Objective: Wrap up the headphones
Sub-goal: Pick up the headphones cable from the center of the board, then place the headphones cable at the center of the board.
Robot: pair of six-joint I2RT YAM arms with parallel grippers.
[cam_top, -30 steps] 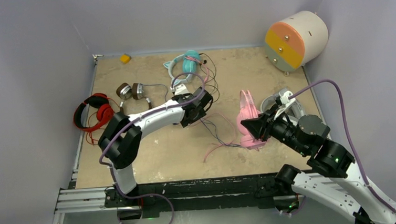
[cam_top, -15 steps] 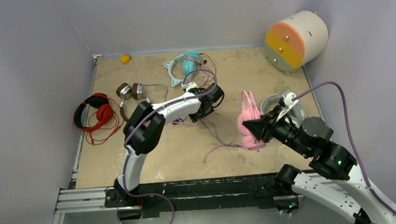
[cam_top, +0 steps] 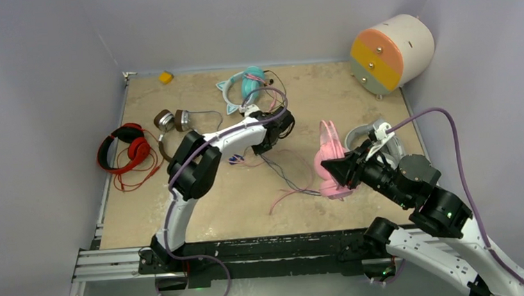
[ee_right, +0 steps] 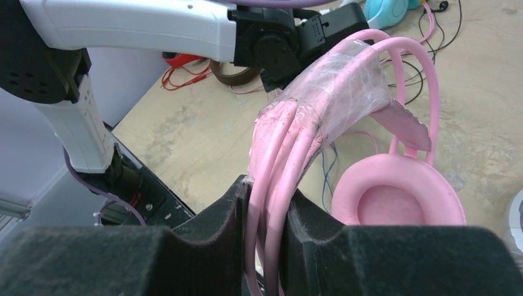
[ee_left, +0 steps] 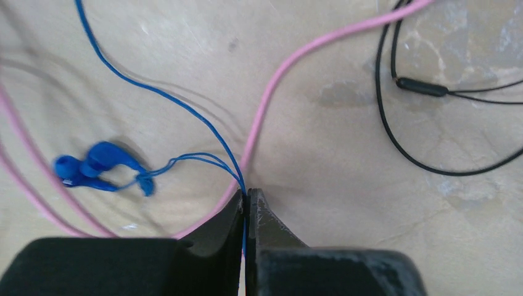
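Within left pincer (ee_left: pixel 247 200), blue cord (ee_left: pixel 161 94), half-hidden

Blue earbuds (ee_left: pixel 92 168) blurred, grey-white headphones (cam_top: pixel 359 133) half hidden behind right arm (cam_top: pixel 414 173)

The right gripper (ee_right: pixel 266 203) squeezes the pink headphones (ee_right: pixel 336 92) by the band. Their round ear cup (ee_right: pixel 398 198) is just beside it. A white arm (ee_right: pixel 135 24) is behind.

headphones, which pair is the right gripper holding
The pink headphones, clamped in the right gripper; the red pair, teal pair and brown pair lie on the table.
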